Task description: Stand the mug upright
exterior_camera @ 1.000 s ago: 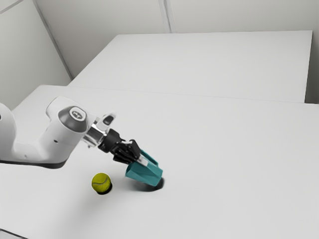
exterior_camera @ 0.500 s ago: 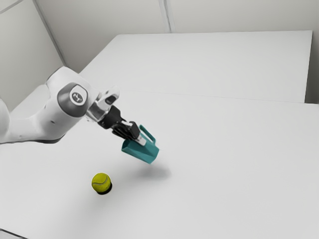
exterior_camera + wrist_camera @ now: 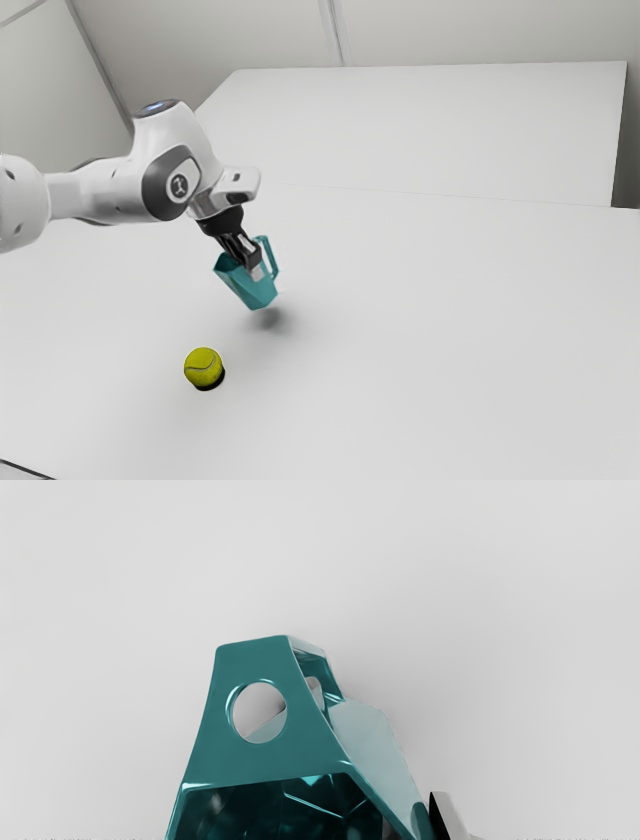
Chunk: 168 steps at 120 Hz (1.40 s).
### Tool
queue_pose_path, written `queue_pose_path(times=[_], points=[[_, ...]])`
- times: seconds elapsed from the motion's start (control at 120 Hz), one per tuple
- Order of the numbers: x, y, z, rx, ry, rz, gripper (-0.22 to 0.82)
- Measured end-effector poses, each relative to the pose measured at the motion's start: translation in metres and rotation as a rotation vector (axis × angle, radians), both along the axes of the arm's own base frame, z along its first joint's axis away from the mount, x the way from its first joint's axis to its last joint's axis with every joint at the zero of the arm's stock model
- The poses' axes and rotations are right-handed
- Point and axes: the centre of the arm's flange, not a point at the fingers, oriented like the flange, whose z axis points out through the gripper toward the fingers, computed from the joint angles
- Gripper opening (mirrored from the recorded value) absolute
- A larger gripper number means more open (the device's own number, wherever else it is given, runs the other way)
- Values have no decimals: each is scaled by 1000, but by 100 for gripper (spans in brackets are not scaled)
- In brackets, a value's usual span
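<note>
Exterior view: mug (image 3: 250, 288) tilted in the hand (image 3: 251, 267), above the bench (image 3: 450, 330)

The mug hangs clear of the bench, apart from its shadow (image 3: 268, 319). Its mouth (image 3: 225, 263) leans up toward the exterior view's left and its base (image 3: 259, 304) points down toward the right, so it is not upright. It looks rigid and smooth, probably light, with glossy flat faces that could slip or pivot under a weak pinch; whether it is brittle, I can't judge.

The sides of the body just below the mouth seem the right place to hold it. The handle (image 3: 272, 258) would make a poorer hold, being off to one side, and the mug might swing from it. To stand properly, the base needs to come level and meet the bench flat; landing on its edge could twist the mug in the grip.

The hand is closed on the body, fingers spread only as far as the mug makes them. The wrist view has one finger (image 3: 450, 815) beside a wall of the mug; the far contact I can't make out. The arm (image 3: 110, 190) enters from the exterior view's left, its forearm nearly level, the wrist bent so the fingers slant down and rightward.

The ball (image 3: 204, 367) sits on the bench, well apart from the mug.
</note>
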Motion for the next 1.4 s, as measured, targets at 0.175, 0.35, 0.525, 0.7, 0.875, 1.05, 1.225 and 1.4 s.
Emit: queue_pose_path(times=[0.175, 0.35, 0.525, 0.7, 0.875, 1.05, 1.225, 1.4], points=[[9, 15, -8, 79, 16, -17, -17], [8, 29, -11, 122, 24, -14, -17], [12, 43, -22, 154, 33, -7, -17], [24, 32, -30, 169, 15, -33, -17], [30, 18, -34, 186, -16, -67, -17], [33, 26, -42, 196, -23, -58, -17], [35, 26, -51, 199, -22, -57, -17], [35, 27, -52, 199, -26, -52, -15]])
